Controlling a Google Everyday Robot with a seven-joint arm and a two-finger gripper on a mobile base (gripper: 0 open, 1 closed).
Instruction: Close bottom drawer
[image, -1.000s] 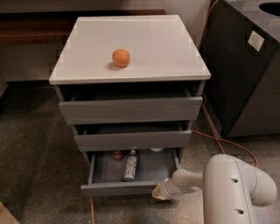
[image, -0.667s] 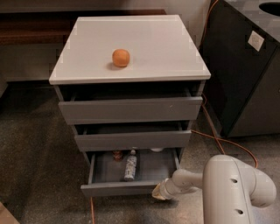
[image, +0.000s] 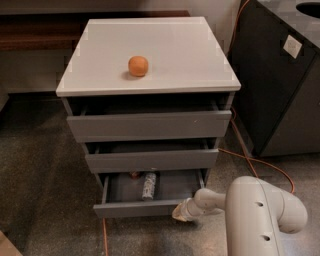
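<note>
Bottom drawer (image: 135, 209): lowest of the three in the grey cabinet (image: 226, 102). It is pulled out further than the two above, with its flat dark front low by the floor.
Bottom drawer contents: a small bottle (image: 149, 185) lies on its side in the shallow tray, pointing front to back, about mid-width. A small brownish item (image: 134, 175) sits just behind and left of it, half hidden under the drawer above; what it is cannot be told.
Middle drawer (image: 150, 161): out a little, its inside hidden.
Top drawer (image: 150, 125): taller front, out a little, with a dark gap under the worktop.
Worktop (image: 190, 55): white, with one round orange fruit (image: 138, 66) left of centre.
End effector (image: 181, 212): pale, at the right end of the bottom drawer's front, touching it or just beside it. Whether it is open or closed cannot be told.
Arm (image: 260, 215): bulky and white, filling the lower right corner.
Dark bin (image: 270, 85): near the cabinet's right side, with a white label on its side.
Orange cable (image: 255, 162): on the speckled floor (image: 40, 200), running out from beside the cabinet's right side.
</note>
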